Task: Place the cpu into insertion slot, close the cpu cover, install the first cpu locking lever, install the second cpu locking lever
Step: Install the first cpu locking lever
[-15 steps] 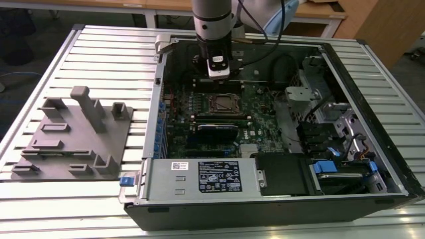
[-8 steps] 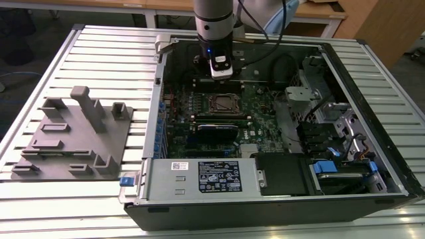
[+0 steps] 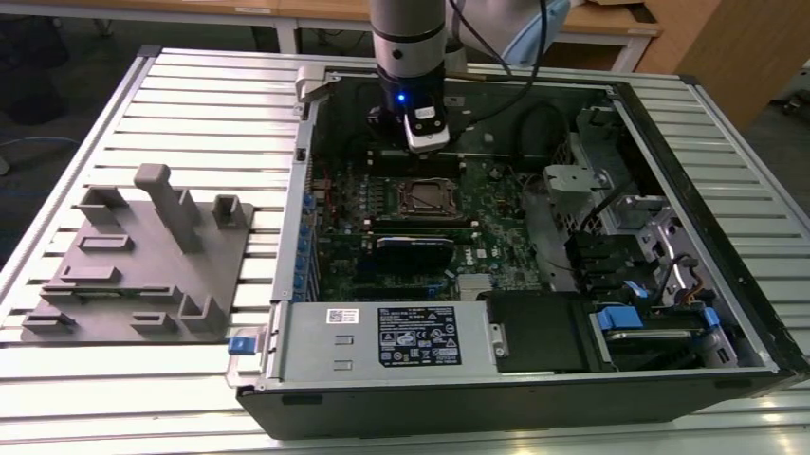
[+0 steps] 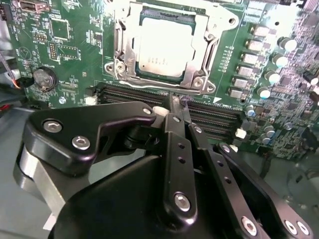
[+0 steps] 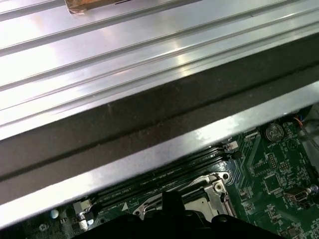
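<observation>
Pincer: the pincer (image 4: 174,102) hangs inside the open computer case (image 3: 708,237), fingertips clenched against each other, just beside the socket's edge and over the memory slots (image 4: 124,93).
Arm: it comes straight down from the far side of the case in the exterior view, with a small blue light on the wrist.
Cpu: the cpu (image 4: 162,47) lies flat in the insertion slot (image 3: 408,197), its pale metal top showing.
Cpu cover: the cpu cover (image 4: 198,75) lies down around the chip, and the chip shows through its square cut-out.
Levers: thin metal rods (image 4: 117,59) run along the socket's sides; whether they are hooked I cannot tell.
In the way: in the second wrist view the pincer's black linkage covers much of the memory slots and the board below them; the tip reaches the socket's near edge.
Board: the green circuit board (image 4: 75,47) carries a coin battery (image 4: 44,78) to one side of the socket and a row of capacitors (image 4: 279,59) to the other.
Case wall: a dark wall (image 5: 149,129) of the case rises close beside the socket.
Inside the case: a power supply box (image 3: 379,336) sits at the near end, black cables (image 3: 547,123) loop at the far end, and drive bays stand toward the exterior view's right.
Outside: a grey fixture plate (image 3: 139,256) with upright blocks lies on the slatted table (image 3: 127,398), at the exterior view's left, well apart from the arm.
</observation>
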Action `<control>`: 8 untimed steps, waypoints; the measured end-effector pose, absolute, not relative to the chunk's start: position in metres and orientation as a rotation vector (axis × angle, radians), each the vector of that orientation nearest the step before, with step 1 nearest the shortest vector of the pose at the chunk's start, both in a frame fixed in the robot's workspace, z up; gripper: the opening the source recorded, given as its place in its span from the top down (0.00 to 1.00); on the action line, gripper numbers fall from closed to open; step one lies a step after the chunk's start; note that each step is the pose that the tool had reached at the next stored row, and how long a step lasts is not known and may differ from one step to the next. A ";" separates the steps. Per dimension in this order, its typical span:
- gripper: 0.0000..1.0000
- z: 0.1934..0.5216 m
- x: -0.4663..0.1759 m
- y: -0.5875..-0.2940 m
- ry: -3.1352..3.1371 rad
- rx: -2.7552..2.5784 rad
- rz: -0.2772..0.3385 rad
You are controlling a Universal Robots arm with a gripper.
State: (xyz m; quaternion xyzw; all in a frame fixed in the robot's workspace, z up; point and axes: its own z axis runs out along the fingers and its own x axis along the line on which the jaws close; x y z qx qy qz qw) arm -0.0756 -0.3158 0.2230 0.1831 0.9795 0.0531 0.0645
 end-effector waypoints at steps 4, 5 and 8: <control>0.89 0.223 -0.076 -0.318 2.962 0.527 0.150; 0.89 0.223 -0.076 -0.318 2.963 0.521 0.147; 0.89 0.223 -0.076 -0.320 2.965 0.505 0.141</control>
